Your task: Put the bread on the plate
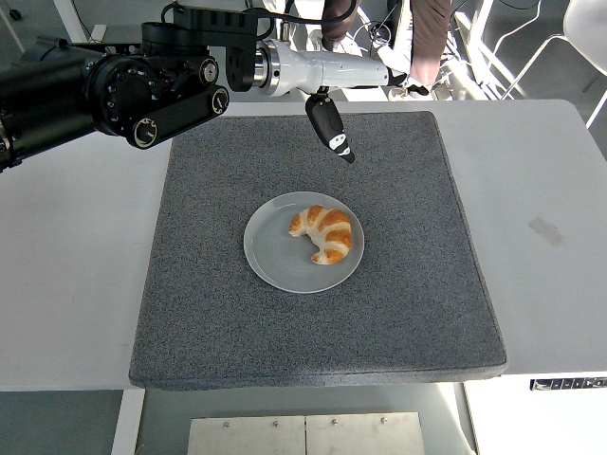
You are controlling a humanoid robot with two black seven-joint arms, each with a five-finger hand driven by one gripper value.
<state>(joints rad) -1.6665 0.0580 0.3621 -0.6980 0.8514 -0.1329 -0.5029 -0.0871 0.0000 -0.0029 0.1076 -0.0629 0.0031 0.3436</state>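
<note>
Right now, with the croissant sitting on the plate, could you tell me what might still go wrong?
Little seems at stake. The croissant lies right of centre on the plate, so a knock to the grey mat could nudge it toward the rim. The left hand hangs open above the mat's far edge, close to a person standing behind the table, so a wide swing might reach them.

The left arm (104, 90) runs off the picture's left edge, so its upper part cannot be seen, and a cable above the left hand (327, 81) is cut by the top edge. A person (422, 38) at the top is cropped to legs only, and the hand's far fingertips overlap those legs and are hard to make out. The right arm lies wholly outside the view.
</note>
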